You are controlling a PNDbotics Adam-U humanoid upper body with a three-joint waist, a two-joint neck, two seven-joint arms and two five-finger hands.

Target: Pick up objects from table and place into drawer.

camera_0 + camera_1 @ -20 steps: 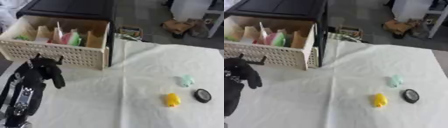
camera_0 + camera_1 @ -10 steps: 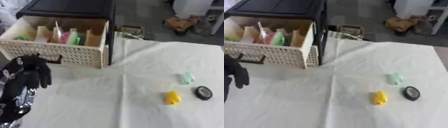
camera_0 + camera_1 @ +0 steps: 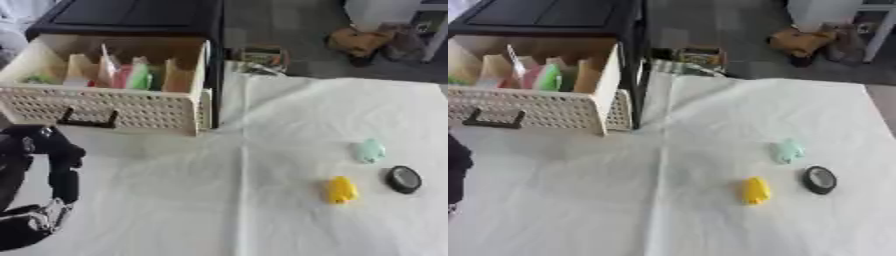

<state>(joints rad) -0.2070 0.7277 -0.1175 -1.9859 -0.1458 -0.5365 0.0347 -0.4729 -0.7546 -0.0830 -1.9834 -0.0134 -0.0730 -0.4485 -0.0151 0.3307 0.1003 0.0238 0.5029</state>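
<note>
Now, the three things you have left to pick up sit together on the right of the cloth [image 3: 262, 200]: a yellow toy [image 3: 340, 189], a mint toy [image 3: 368, 150] just beyond it, and a black disc [image 3: 403, 179] just beside the yellow one on its outer side. All three are well apart from your left hand [image 3: 39, 165], which hangs at the lower left in front of the drawer [image 3: 105, 107] with its fingers curled downward and nothing in them. Your right hand shows in neither view, yet the toys lie on its side, so that arm looks the better choice. The yellow toy's long axis runs roughly toward you. Nothing stands between the toys and the open drawer, though its sections already hold pink and green items.
</note>
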